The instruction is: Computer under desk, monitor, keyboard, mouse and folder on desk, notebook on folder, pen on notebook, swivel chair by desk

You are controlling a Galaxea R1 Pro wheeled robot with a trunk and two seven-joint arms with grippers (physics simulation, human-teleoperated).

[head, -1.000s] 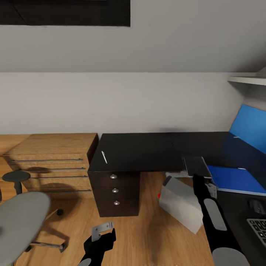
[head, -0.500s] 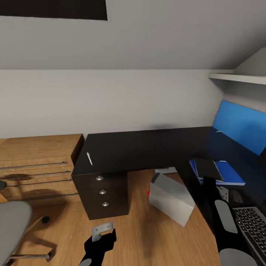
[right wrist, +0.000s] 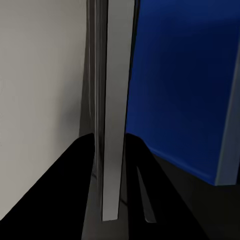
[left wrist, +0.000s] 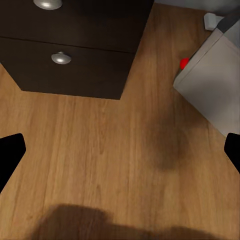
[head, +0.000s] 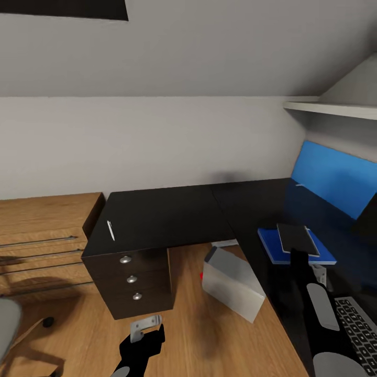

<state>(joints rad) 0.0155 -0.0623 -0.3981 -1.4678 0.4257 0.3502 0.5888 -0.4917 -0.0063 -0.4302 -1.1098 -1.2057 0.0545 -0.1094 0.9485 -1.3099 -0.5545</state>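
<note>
Surface one, glossy black L-shape, one thin white pen near its left edge, one blue folder flat on it, right fingers holding one slim dark notebook above folder, one grey boxy computer on wood floor, left fingers spread wide.

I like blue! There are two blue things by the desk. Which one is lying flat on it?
The folder lies flat on the black desk, with the dark notebook held over it by the right gripper. The other, the blue wall panel, stands upright behind the desk.
</note>
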